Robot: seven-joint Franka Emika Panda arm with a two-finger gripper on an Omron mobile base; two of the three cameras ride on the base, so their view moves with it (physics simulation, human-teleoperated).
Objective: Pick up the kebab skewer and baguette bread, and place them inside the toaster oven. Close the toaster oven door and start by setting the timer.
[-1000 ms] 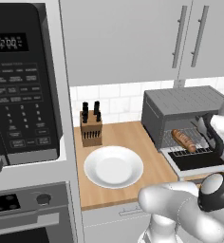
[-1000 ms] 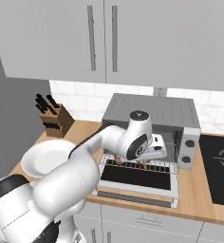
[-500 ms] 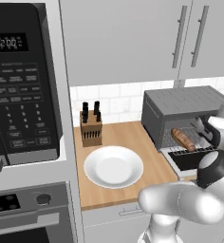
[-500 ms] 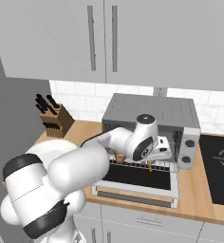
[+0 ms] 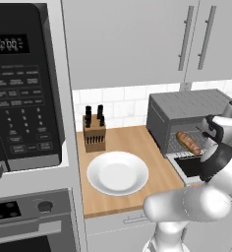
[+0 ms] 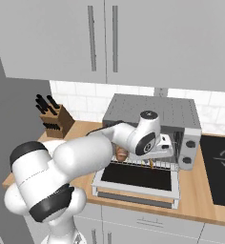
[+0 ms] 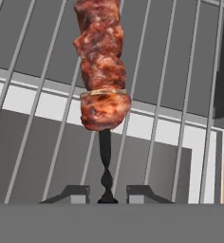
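The pincer [image 7: 106, 193] held the kebab skewer [image 7: 102, 71] by its thin dark stem, jaws drawn narrow on it. In the hand view the skewer's long axis ran straight away from the fingertips, meat end farthest, lying along the bars of the wire rack [image 7: 180, 95]. Beneath the rack lay the toaster oven door [image 6: 136, 182], dropped flat and open, its front edge jutting over the counter [image 5: 137, 142] lip. The baguette bread [image 5: 188, 142] rested on the rack inside the toaster oven [image 6: 152, 112], angled, just beside the arm. Left of the oven, a white plate [image 5: 117, 173] and a knife block [image 5: 94, 132] stood apart on open wood.
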